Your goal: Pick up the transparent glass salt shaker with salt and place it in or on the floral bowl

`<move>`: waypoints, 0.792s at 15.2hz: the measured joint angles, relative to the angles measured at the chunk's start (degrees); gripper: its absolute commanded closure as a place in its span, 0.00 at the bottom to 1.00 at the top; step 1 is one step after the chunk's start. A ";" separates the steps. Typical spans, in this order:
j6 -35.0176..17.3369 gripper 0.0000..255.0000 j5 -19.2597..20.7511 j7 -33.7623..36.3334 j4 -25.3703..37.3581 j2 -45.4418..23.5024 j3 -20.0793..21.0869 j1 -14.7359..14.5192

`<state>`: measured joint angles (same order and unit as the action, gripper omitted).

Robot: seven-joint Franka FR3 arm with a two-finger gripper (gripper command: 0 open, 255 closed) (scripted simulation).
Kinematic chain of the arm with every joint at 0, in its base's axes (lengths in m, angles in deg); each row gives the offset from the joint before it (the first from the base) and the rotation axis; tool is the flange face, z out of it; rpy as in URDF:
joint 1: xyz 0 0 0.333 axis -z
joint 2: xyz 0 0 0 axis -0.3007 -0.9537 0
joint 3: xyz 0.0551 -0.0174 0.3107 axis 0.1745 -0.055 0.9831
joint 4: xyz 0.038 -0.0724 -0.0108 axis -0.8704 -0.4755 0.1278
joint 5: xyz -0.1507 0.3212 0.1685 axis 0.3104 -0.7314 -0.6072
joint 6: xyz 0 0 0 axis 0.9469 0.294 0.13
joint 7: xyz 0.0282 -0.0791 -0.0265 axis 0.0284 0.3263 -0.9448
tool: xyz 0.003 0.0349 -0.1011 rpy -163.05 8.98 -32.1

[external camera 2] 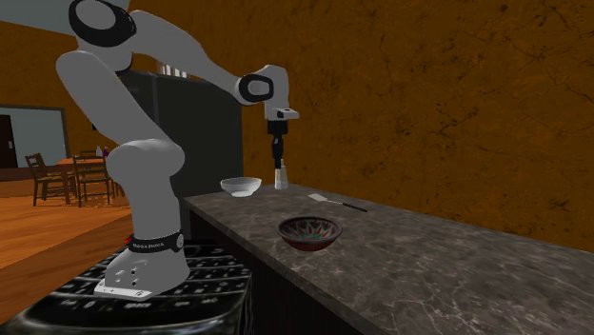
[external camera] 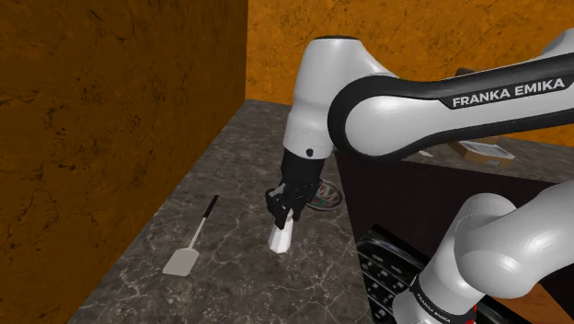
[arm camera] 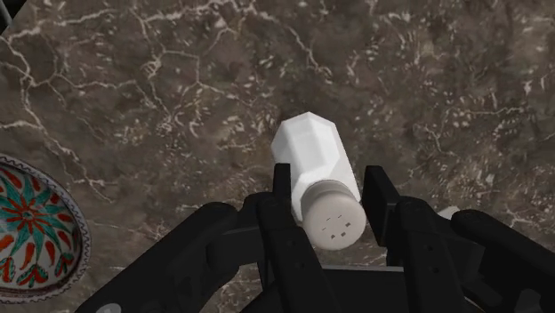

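The jaws are closed narrowly on the white faceted salt shaker with a grey perforated cap (arm camera: pixel 325 191). The two black fingers (arm camera: pixel 283 191) press its sides just below the cap. The all-black two-finger gripper (external camera: pixel 287 210) points down at the dark veined marble counter (external camera: pixel 230 166), and the shaker body extends below the fingertips. The pictures do not show whether the shaker base touches the counter.

In the shoulder view, the floral bowl with a red, teal and white pattern (external camera: pixel 328 195) stands on the counter just behind the gripper, partly hidden by it. In the second exterior view, this bowl (external camera 2: pixel 309 232) sits nearer the camera than the shaker (external camera 2: pixel 280 178) and apart from it.

A plain white bowl (external camera 2: pixel 241 187) stands near the shaker on the second exterior view's left. A grey flat-bladed spatula with a thin dark handle (external camera: pixel 190 247) lies on the counter on the shoulder view's left of the gripper, apart from it.
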<state>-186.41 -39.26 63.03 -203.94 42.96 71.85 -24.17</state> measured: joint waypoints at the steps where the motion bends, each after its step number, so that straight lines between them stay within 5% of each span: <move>1: 0.77 1.00 0.09 0.02 0.41 0.35 -0.22 -0.01; 6: 4.58 1.00 0.78 0.32 3.37 1.21 -1.14 0.20; 12: 6.90 1.00 3.57 -6.62 1.98 3.43 -7.60 2.67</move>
<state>-179.51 -35.70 56.41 -201.96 46.38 64.25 -21.50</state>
